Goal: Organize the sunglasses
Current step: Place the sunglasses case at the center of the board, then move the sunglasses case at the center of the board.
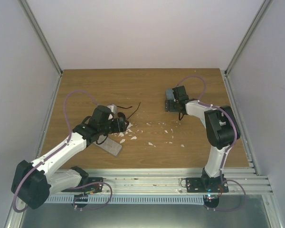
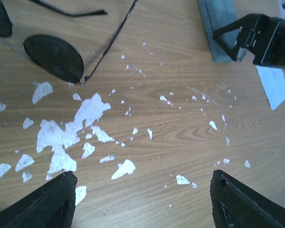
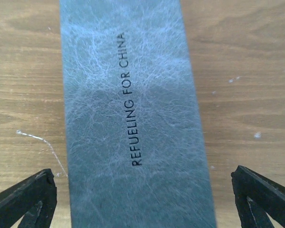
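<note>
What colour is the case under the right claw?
The case is blue-grey with black lettering; best in right wrist view.

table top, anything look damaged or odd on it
Yes: white flecks and patches are scattered over the wooden table, thickest just beside the dark-lensed sunglasses. They look like chipped finish or stuck scraps; which, I cannot tell.

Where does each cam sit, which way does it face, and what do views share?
Top external: above and behind the robot, looking down on the wooden table; left arm and right arm both show.
Left wrist: looks down past the open left gripper at the dark-lensed sunglasses; only its fingertips show.
Right wrist: looks straight down on the blue-grey case; fingertips of the open right gripper sit in the bottom corners.
Shared: the left wrist view also catches that case and the right gripper; the top view takes in all of these.
</note>
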Tool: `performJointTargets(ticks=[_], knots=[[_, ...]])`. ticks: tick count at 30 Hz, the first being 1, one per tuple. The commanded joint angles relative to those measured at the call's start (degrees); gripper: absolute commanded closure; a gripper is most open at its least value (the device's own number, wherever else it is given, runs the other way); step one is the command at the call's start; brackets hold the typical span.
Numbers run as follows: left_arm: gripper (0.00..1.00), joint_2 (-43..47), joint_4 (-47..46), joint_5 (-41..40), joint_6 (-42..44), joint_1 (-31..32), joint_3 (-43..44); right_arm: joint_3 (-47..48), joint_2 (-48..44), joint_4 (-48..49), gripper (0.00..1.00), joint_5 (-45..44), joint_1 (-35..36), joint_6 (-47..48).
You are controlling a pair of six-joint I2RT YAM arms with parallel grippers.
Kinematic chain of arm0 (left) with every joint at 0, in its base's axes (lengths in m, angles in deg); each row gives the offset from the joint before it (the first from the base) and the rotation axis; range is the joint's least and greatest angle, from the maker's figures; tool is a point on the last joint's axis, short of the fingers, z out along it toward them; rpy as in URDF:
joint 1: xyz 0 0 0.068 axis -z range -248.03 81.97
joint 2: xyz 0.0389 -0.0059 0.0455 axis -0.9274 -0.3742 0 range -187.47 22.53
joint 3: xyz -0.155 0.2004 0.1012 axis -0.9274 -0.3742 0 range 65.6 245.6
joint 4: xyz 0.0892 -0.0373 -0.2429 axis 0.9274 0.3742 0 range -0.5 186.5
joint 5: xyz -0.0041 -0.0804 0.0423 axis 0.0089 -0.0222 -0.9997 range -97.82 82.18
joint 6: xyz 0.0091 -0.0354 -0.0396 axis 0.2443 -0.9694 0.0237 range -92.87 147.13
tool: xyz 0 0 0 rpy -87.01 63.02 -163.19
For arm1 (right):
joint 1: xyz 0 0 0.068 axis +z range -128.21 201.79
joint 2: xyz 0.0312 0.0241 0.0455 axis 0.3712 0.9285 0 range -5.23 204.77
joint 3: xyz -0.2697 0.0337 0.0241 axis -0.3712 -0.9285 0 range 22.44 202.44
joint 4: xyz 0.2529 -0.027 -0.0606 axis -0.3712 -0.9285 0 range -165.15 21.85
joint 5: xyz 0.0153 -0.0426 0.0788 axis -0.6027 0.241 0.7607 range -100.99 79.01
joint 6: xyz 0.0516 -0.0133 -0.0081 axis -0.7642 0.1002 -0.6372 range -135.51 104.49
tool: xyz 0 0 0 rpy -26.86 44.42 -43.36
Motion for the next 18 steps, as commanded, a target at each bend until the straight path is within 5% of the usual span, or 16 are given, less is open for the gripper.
performJointTargets(ticks=[1,6,9,18], knots=[[0.22,2.9,1.2,-2.0,1.6,-0.9,4.3,-1.6,-7.8,-1.1,0.00,-2.9,0.3,-2.6],[0.19,6.7,5.4,-5.7,4.1,-1.5,10.4,-7.7,-16.8,-1.1,0.00,-0.3,6.7,-3.9],[0.07,9.2,8.0,-10.1,5.0,-1.7,14.6,-11.2,-19.7,0.7,0.00,2.7,16.1,-4.5],[0.01,15.7,9.3,-15.0,6.6,-1.9,20.8,-7.1,-12.9,6.5,0.00,6.9,42.6,-1.0]])
